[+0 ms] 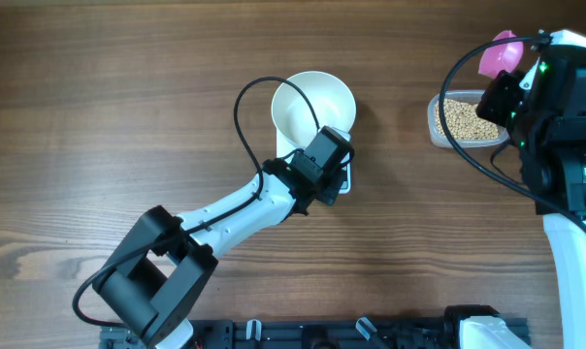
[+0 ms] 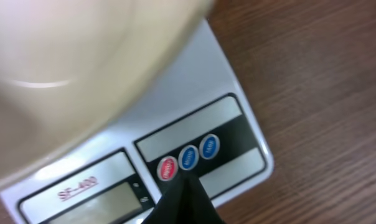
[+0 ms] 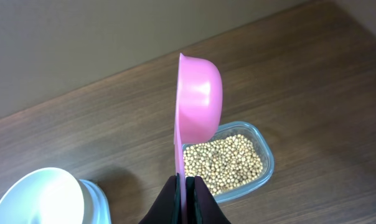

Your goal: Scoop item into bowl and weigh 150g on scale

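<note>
While tan round beans (image 3: 222,163) lie in clear tub (image 3: 268,155) | right gripper (image 3: 187,184) clamps pink scoop (image 3: 200,99) | left gripper (image 2: 185,188) closed, empty

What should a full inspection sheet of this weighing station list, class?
Surface: brown wooden table.
Job's things: empty white bowl on scale; beans in clear tub.
Clutter: nothing seen.
Hands: left hand shut, over scale's buttons; right hand shut on pink scoop, near tub.
Cables: black cable loops by bowl; second cable curves past tub.
Surroundings: plain pale backdrop beyond table.
</note>
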Robot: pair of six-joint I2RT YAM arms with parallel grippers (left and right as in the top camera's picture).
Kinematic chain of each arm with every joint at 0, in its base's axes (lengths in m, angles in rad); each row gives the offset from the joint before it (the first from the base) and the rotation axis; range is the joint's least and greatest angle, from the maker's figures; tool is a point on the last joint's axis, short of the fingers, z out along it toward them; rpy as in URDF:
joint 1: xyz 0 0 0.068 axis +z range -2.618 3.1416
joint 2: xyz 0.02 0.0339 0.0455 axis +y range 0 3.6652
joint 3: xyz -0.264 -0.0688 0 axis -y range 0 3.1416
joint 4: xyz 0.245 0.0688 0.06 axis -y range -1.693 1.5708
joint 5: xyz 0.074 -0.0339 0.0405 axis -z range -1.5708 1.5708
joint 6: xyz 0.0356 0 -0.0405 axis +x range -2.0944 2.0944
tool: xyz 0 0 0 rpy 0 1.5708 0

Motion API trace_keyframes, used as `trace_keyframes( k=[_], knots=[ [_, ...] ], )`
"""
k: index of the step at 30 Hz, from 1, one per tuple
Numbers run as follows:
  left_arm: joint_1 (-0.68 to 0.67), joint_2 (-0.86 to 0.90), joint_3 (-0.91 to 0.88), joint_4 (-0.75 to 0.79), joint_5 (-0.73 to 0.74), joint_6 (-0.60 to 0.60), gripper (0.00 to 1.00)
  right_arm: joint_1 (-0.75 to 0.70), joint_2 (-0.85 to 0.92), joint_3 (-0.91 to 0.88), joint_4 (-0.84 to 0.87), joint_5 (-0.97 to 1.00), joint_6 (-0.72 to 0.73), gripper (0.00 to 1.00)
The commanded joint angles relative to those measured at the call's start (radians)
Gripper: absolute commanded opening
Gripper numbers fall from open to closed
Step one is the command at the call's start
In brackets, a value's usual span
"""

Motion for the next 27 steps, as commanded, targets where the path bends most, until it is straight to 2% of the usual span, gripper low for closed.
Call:
trace_keyframes(
  k=[1, 27],
  knots=[
    [0.004, 0.023, -0.009, 0.016, -0.082, 0.015, 0.04, -0.002, 0.008, 0.015, 0.007, -0.012, -0.012, 0.04],
    [0.003, 0.071, -0.009, 0.045, -0.066, 0.015, 0.04, -0.002, 0.008, 0.015, 0.008, -0.012, -0.012, 0.04]
  ],
)
